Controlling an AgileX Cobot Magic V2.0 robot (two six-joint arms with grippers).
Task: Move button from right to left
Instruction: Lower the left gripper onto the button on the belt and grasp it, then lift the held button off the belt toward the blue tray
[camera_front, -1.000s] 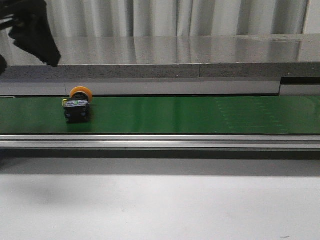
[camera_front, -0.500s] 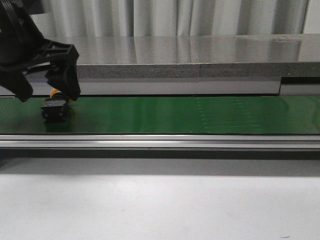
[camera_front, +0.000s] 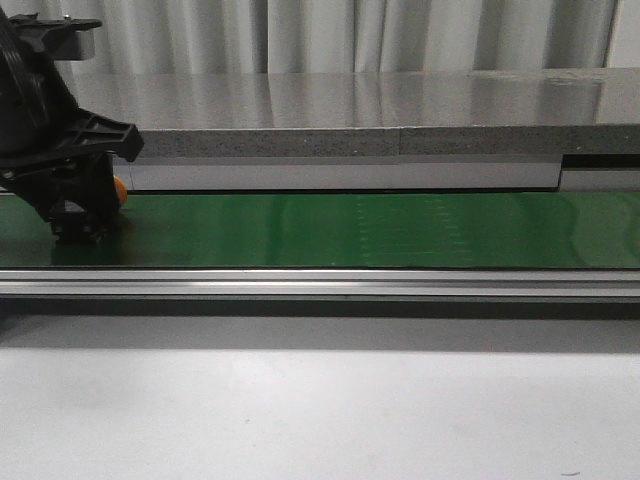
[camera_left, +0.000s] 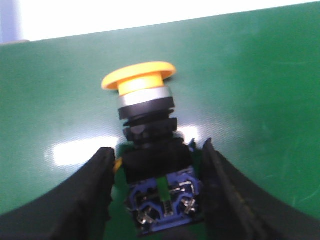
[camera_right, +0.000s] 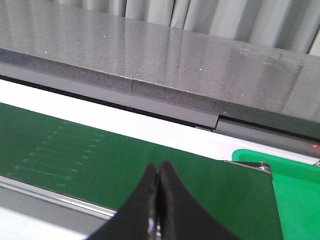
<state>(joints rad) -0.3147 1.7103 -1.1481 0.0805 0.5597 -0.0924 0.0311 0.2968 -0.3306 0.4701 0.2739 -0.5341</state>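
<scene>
The button (camera_left: 148, 125) lies on its side on the green belt (camera_front: 380, 230), with its orange-yellow cap pointing away from my left wrist camera. In the front view only a sliver of its orange cap (camera_front: 120, 190) shows behind the arm at the far left of the belt. My left gripper (camera_front: 82, 222) is lowered over it. In the left wrist view the gripper (camera_left: 157, 150) has one finger on each side of the black body. The right finger is close against it and a thin green gap shows at the left finger. My right gripper (camera_right: 159, 169) is shut and empty above the belt.
A grey stone ledge (camera_front: 350, 140) runs behind the belt, and a silver rail (camera_front: 320, 283) runs along its front. The white table (camera_front: 320, 410) lies before the rail. In the right wrist view a green bin (camera_right: 295, 175) sits past the belt's end.
The button has travelled left along the belt. My left arm came down from above and now has its fingers around the button, narrower than half a second ago.
</scene>
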